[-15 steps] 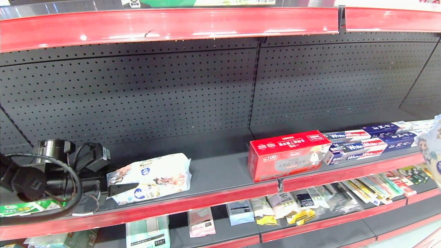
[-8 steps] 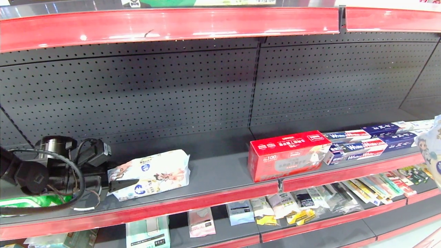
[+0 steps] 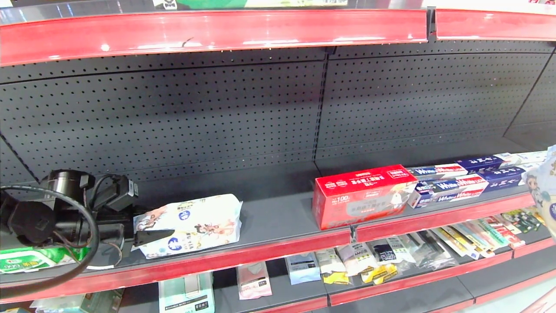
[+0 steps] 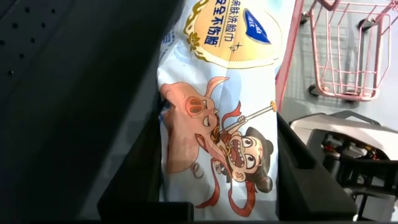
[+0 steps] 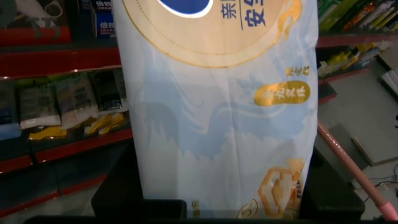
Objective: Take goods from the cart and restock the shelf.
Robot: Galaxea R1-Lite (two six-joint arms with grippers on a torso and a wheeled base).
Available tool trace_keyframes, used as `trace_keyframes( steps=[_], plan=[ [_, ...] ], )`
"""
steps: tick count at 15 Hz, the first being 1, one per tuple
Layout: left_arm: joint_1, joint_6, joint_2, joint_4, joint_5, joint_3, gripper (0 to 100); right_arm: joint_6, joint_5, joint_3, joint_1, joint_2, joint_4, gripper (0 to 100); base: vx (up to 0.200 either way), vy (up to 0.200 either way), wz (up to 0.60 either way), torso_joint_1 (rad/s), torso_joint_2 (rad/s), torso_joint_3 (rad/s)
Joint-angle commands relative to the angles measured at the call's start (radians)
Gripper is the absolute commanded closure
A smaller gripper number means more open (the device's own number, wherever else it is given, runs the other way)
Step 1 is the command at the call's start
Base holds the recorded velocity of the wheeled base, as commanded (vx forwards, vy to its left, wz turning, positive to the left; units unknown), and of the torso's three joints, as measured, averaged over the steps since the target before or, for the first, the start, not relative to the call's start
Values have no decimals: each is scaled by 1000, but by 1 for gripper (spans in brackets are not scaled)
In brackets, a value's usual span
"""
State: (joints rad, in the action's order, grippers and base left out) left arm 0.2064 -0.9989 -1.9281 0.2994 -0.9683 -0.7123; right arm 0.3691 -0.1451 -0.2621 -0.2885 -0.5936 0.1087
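Note:
A white wet-wipe pack with a cartoon print lies on the grey middle shelf, toward its left. My left gripper is at the pack's left end, shut on it, with one dark finger across the front. In the left wrist view the pack sits between both fingers of the left gripper. A second, similar pack hangs at the far right, off the shelf front. My right gripper is shut on this pack.
A red box and blue-white toothpaste boxes stand on the right half of the same shelf. A green pack lies at the far left. Small packets fill the lower shelf. The pink cart stands to my right.
The left gripper and its pack rose and tilted slightly, then settled back near where they were. The right pack has not moved.

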Motion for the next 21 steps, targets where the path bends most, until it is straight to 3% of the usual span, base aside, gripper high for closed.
trace_keyframes(
  steps=[1,5,12,21],
  plan=[
    [1,-4,-31,9,0,-29,100,1,-1,0,0,-2,0,100,0,0,0,0,0,0],
    [-4,-7,-63,106,-1,21,100,1,-1,-2,0,-2,0,100,0,0,0,0,0,0],
    [1,-26,-68,173,-20,97,100,1,-1,-3,0,-3,0,100,0,0,0,0,0,0],
    [7,-15,-77,167,-56,37,100,1,-2,-2,0,-9,0,100,0,0,0,0,0,0]
  ],
)
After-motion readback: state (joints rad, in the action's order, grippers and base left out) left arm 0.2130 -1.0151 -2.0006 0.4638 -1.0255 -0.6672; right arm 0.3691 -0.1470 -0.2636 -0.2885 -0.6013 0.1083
